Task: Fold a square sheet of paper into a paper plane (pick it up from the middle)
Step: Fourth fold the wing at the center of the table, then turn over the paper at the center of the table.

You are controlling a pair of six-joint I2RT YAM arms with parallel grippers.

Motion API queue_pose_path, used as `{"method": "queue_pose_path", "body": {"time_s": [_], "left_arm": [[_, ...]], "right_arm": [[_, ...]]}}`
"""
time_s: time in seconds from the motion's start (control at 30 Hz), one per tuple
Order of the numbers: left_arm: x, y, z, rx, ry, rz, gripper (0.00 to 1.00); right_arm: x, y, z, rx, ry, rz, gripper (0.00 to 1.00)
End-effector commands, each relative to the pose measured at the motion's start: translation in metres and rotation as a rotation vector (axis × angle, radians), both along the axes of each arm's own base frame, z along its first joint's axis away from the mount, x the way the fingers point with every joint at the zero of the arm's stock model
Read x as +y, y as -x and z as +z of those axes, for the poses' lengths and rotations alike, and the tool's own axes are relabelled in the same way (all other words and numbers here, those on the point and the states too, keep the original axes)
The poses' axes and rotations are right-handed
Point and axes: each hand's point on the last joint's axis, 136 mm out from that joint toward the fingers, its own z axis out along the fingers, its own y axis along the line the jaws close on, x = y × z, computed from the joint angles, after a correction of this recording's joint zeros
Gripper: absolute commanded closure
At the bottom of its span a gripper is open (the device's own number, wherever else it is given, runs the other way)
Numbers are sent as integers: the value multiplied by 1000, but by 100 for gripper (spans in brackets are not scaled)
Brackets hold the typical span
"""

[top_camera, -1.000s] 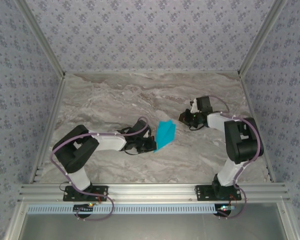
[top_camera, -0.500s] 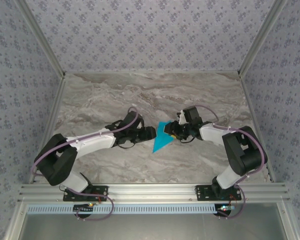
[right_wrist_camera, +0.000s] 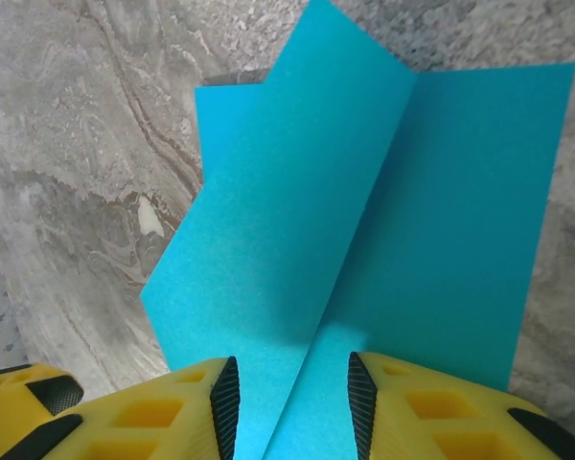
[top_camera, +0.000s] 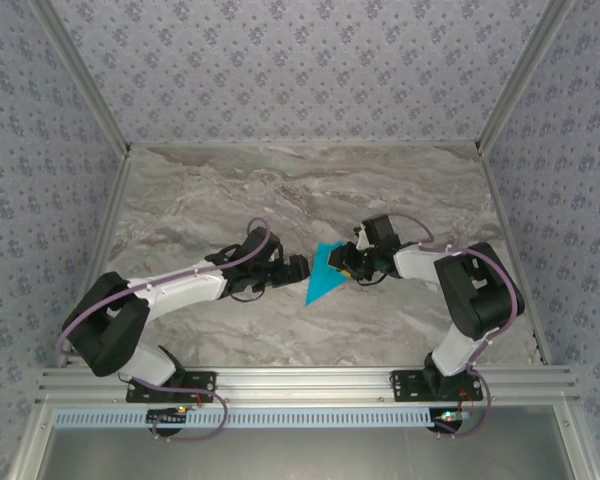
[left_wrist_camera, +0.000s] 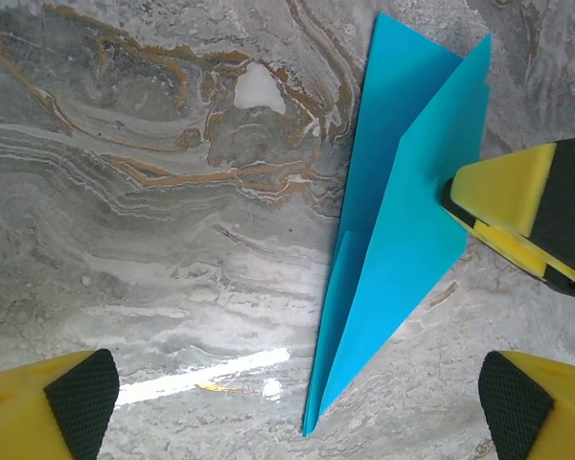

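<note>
Closing right gripper on paper plane (top_camera: pixel 323 275) edge; holding left gripper (top_camera: pixel 303 267) spread wide just beside, over marble table (top_camera: pixel 230 190).

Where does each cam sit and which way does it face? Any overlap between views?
Top external: above and behind the robot, facing down at the table; shows the left gripper, the right gripper and the paper between them.
Left wrist: looks down past its own open jaws at the paper and the right gripper.
Right wrist: looks along its own jaws, closing on the paper.
Shared: paper and table in all three.
</note>
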Motion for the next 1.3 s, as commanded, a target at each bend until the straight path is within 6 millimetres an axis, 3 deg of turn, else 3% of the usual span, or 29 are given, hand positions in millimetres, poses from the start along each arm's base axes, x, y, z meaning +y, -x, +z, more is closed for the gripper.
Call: {"method": "queue_pose_path", "body": {"time_s": [0.0,0.6,0.73,0.87,1.0,1.1,1.27], "left_arm": [[1,-2,10,-22,11,8,1],[7,-5,3,23,24,43,1],[8,-7,4,33,39,48,1],[7,-8,11,36,82,35,1],[5,-9,34,25,175,19,1],[2,-9,52,29,268,8,1],[-20,-9,96,6,504,-51,1]], "right_arm": [[4,-6,-2,13,5,-11,62],[30,-6,5,-2,-66,70,72],[34,-4,5,-8,-78,80,78],[33,-7,8,-27,-87,70,93],[27,-23,48,-129,-139,43,97],[22,-34,91,-200,-248,37,97],[16,-42,156,-255,-438,39,96]]}}
